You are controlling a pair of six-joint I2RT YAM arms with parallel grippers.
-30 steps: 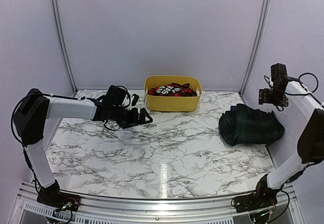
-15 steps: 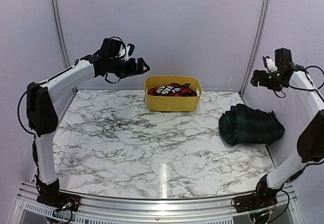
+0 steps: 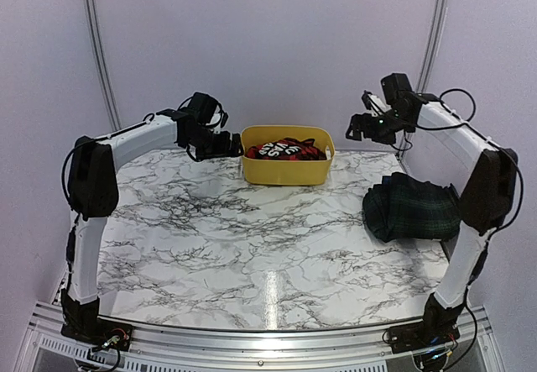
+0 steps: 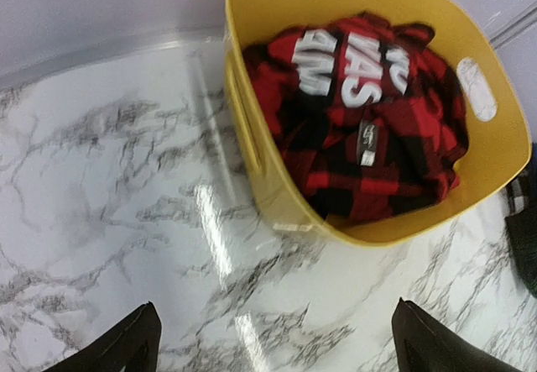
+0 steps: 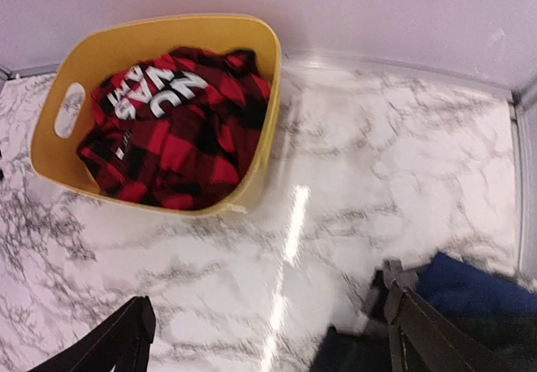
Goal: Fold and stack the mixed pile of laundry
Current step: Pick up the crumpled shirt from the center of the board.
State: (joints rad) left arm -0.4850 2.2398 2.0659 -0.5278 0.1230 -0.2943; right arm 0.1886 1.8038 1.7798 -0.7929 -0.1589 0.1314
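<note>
left fingers [image 4: 126, 347]: your pair is spread wide and empty, raised just left of the yellow tub [image 3: 287, 173].
checked garment [image 3: 285, 149]: soft red-and-black cloth with white lettering, crumpled in that rounded plastic tub at far centre; long axis left to right.
right fingers [image 5: 428, 338]: apart, empty, right of the tub.
tartan garment [image 3: 415, 208]: dark folded bundle on your marbled worktop [image 3: 252, 246], right side; long axis left to right.
navy garment [image 5: 470, 288]: plain cloth touching the tartan.

Two white-and-black arms
White tubular links on the left arm [image 3: 143, 137] and right arm [image 3: 449, 130], bulky black joints, black cables (looped by the wrists).
</note>
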